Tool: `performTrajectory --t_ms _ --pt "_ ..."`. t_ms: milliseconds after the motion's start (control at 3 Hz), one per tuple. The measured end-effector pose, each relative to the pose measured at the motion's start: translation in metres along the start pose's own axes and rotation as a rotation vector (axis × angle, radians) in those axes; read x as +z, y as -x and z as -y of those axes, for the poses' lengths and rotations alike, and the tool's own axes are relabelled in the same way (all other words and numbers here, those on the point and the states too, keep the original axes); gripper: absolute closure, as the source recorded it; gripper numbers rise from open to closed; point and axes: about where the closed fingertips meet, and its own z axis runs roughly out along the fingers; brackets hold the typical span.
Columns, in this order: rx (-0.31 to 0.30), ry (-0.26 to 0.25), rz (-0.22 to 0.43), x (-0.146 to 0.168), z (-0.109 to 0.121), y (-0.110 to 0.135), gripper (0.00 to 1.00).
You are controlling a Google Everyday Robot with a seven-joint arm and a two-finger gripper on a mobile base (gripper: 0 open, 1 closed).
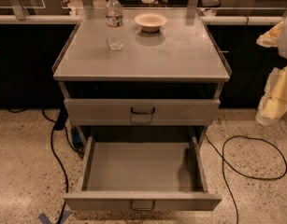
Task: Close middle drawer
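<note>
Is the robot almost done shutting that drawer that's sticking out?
Not yet. Nothing looks done: the middle drawer is pulled far out, with its empty inside showing. The gripper hangs at the right edge of the view, beside the cabinet and away from the drawer. What's left is to reach the drawer's front and push it in until it lines up under the shut top drawer.

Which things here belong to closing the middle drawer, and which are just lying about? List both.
Job: middle drawer, pulled open; its handle; gripper, at right edge, clear of it.
Lying about: water bottle; bowl; cable on floor; top drawer, shut.
</note>
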Motion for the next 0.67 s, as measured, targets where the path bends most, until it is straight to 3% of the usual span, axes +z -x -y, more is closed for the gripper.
performTrajectory --t_ms 667 --pt "0.107 -0.045 0.028 -0.005 0.043 -0.058 0.00"
